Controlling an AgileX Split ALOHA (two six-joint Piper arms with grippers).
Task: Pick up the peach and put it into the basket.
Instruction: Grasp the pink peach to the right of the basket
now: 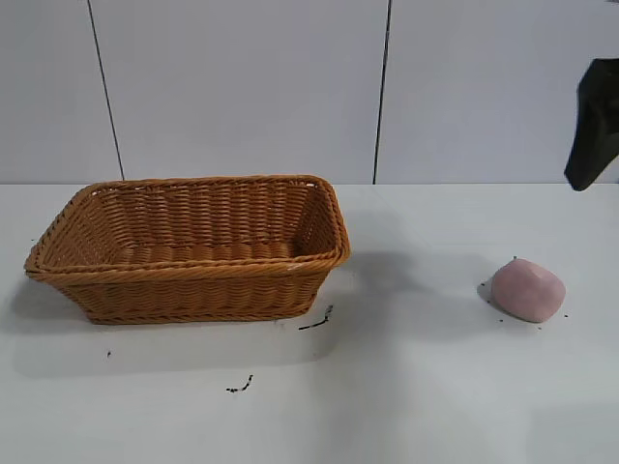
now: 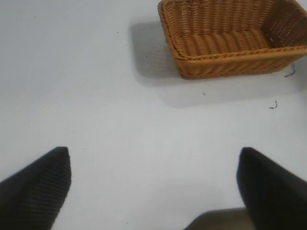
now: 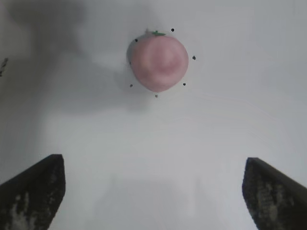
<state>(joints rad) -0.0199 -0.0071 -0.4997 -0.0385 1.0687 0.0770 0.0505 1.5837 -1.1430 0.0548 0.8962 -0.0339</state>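
Peach (image 1: pixel 527 290) lying on table (image 1: pixel 416 387), well right of basket (image 1: pixel 189 249). Right gripper (image 3: pixel 153 191) hovering above it, gaping wide, empty. Left gripper (image 2: pixel 153 184) also open and empty, idling.

In the exterior view only a dark piece of the right arm (image 1: pixel 594 124) shows, cut off by the edge, so its gripper cannot be seen there, and the left arm is out of that view. In the left wrist view the basket (image 2: pixel 230 40) runs off the edge, and the left gripper (image 2: pixel 153 187) shows just 2 dark fingertips (image 2: pixel 41 189). In the right wrist view the right gripper (image 3: pixel 153 191) also shows just 2 tips, and the little dark dots around the peach (image 3: pixel 159 62) are too small to tell what they are.
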